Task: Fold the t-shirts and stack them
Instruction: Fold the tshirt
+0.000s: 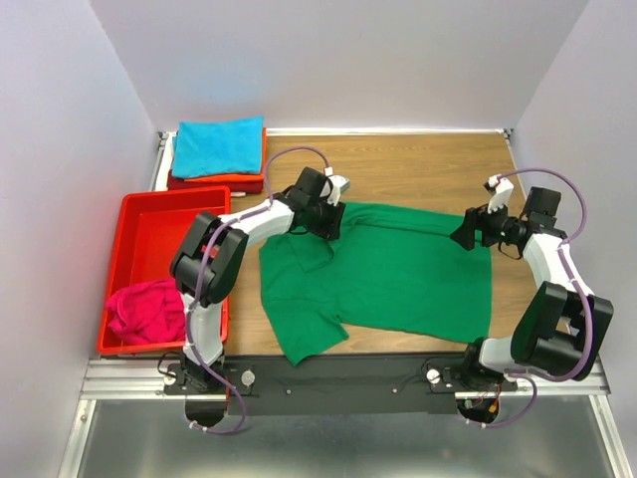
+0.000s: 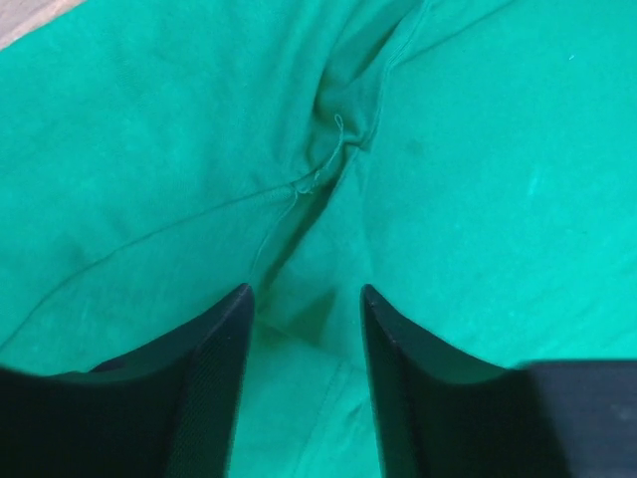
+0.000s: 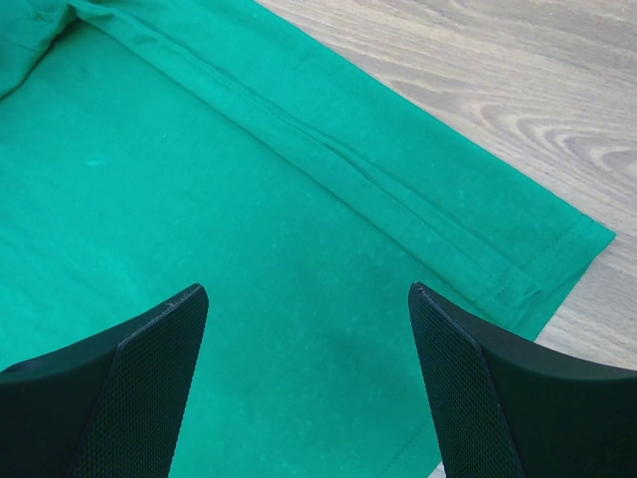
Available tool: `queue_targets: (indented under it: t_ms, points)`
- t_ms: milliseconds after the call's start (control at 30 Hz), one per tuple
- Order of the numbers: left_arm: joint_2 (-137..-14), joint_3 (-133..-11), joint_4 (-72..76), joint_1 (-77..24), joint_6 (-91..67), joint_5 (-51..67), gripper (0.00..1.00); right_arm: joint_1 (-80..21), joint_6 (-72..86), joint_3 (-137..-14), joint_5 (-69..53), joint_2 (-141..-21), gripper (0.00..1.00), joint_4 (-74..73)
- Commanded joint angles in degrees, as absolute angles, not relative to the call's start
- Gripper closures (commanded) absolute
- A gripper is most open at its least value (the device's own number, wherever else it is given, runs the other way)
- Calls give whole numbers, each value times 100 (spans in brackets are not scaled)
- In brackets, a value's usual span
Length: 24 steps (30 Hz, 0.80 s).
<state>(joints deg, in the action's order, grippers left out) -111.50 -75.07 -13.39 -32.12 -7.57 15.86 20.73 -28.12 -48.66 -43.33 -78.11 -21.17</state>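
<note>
Left claw [image 2: 305, 291]: half open and closing, its two dark fingers [image 2: 224, 368] parted just above a puckered crease in the green t-shirt [image 1: 398, 279]; nothing is seen clamped between them
Right claw [image 3: 308, 289]: spread wide above the same shirt, near its hemmed corner; nothing is gripped
Green t-shirt: spread across the middle of the wooden table [image 1: 418, 164], one sleeve pointed toward the near edge, its far-left part rumpled under the left claw
Stack: a folded teal t-shirt [image 1: 217, 146] is laid on top at the far left corner, with an orange t-shirt [image 1: 244, 177] and a dark red t-shirt [image 1: 194, 185] seen only as edges beneath it
Magenta t-shirt [image 1: 147, 311]: bunched in the near end of the red tray [image 1: 127, 214], left of the green one
Left wrist only: a seam and a loose thread [image 2: 333, 149] are shown where the cloth is gathered
Right wrist only: a double-stitched hem [image 3: 448, 234] is shown, its corner lying flat on bare wood
Top view only: both arms, the stack and the tray are taken in; stitching is too small to be made out there
</note>
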Motion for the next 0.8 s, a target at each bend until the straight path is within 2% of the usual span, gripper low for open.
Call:
queue_targets:
  t_ms: [0,167,233,267,333,367,600,700,767]
  points:
    - [-11372,-7620,-1406,-3234,-721,1854,49,2092,-2856,-4781,-4368,-7752,12,-2259]
    - [-11487,-7682,-1441,-3226,-712,1854,60,2092,-2839,-4790,-4394,-7726,12,-2267]
    - [-11487,-7708,-1476,-3226,-694,1872,73,2092,-2830,-4790,-4386,-7734,12,-2259]
    - [-11461,-7717,-1477,-3234,-686,1898,84,2092,-2830,-4790,-4386,-7726,12,-2259]
    - [-11408,-7708,-1468,-3226,-685,1951,97,2092,-2830,-4790,-4386,-7725,12,-2259]
    - [-11321,-7691,-1468,-3234,-686,2003,100,2092,-2830,-4790,-4377,-7717,12,-2259]
    - [-10872,-7629,-1634,-3489,-528,2521,99,2092,-2830,-4808,-4298,-7734,12,-2259]
    - [-10819,-7506,-1740,-3647,-343,2855,94,2092,-2839,-4808,-4237,-7734,12,-2267]
    - [-10784,-7357,-1732,-3770,-246,3102,87,2092,-2839,-4825,-4114,-7761,12,-2259]
